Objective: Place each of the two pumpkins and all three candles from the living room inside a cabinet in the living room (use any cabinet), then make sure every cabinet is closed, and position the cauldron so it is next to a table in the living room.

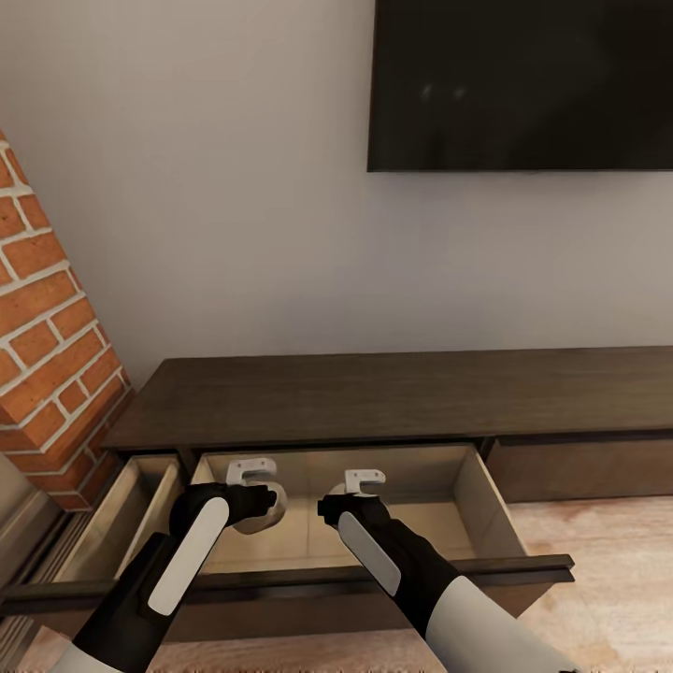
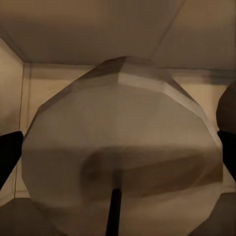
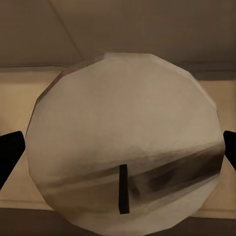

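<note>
Jaws of both grippers close on candles: the left gripper [image 1: 250,477] pinches a pale puck whose broad face sits square before the left wrist camera, dark fingertips [image 2: 10,152] pressing its rim from either side, and the right gripper [image 1: 365,484] grips a second one the same way. Both hang over the same opening, which reads as a deliberate pairing, two deliveries made in one trip.

Largest in sight is the dark television [image 1: 523,84] on the grey wall, with a brick pier [image 1: 47,346] at the left. Below runs the cabinet [image 1: 393,393], long, low and dark brown. Its middle drawer [image 1: 486,505] is pulled well out, pale beige inside, and that gap is why the arms reach forward and down over the drawer's front edge. A second drawer [image 1: 112,523] at the far left also stands open, while the front to the right looks shut.

Smaller again are the loads. The left candle [image 2: 123,152] is held above the drawer floor about midway between back and front; the right candle [image 3: 128,137] is held beside it, a little apart. Gripping across the rim keeps each puck from rolling and should let it drop flat once released. I judge the step to be the lowering and letting go. Both open drawers need closing afterwards.
</note>
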You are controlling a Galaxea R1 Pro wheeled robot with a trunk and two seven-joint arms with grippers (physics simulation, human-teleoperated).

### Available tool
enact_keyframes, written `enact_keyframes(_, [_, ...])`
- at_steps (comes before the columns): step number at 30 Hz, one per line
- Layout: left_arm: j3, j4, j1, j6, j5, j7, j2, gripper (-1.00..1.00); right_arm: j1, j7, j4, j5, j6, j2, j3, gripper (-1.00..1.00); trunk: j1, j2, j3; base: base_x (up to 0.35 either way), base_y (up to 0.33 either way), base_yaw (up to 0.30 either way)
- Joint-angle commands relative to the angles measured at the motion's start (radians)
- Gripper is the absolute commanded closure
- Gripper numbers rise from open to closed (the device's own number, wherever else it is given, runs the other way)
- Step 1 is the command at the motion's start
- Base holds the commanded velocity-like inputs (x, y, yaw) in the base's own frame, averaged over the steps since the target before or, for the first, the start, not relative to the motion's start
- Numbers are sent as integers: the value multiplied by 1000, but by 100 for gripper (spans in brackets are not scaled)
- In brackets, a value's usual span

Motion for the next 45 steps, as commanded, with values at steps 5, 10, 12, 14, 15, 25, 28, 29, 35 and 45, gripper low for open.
enact_keyframes(5, [-2, -1, -1, 0, 12, 11, 1, 100, -1, -9, -1, -7, 0, 0, 2, 100, 2, -2, -20, 0, 0, 0])
enact_keyframes(10, [-2, -1, -1, 0, 13, 11, 2, 100, -1, -9, 0, -6, 0, 0, 2, 100, 4, -3, -40, 0, 0, 0])
enact_keyframes(12, [-2, -1, -1, 0, 13, 11, 2, 100, -1, -9, 0, -6, 0, 0, 2, 100, 5, -3, -47, 0, 0, 0])
enact_keyframes(14, [-2, -1, -1, 0, 13, 12, 2, 100, -1, -9, 1, -6, -10, 0, 2, 100, 6, -4, -55, 0, 0, 0])
enact_keyframes(15, [-2, -1, -1, 0, 13, 12, 2, 100, -1, -9, 1, -6, -15, 0, 2, 100, 6, -4, -59, 0, 0, 0])
enact_keyframes(25, [-2, 0, -1, -5, 10, 19, 2, 100, -1, -9, 2, 5, -36, 0, 4, 100, 11, -6, -98, 0, 0, 0])
enact_keyframes(28, [-2, 0, -1, -6, 8, 19, 2, 100, -1, -9, 2, 5, -38, 0, 7, 100, 12, -7, -109, 0, 0, 0])
enact_keyframes(29, [-2, -1, -1, -6, 8, 19, 2, 100, -1, -9, 2, 5, -40, 0, 9, 100, 13, -7, -113, 0, 0, 0])
enact_keyframes(35, [-2, -1, -1, -10, 4, 18, 2, 100, -1, -9, 1, 5, -41, 0, 10, 100, 15, -9, -136, 0, 0, 0])
enact_keyframes(45, [0, -1, -1, -15, 2, 18, 3, 100, -1, -9, 1, 6, -58, 0, 10, 100, 20, -11, -175, 0, 0, 0])
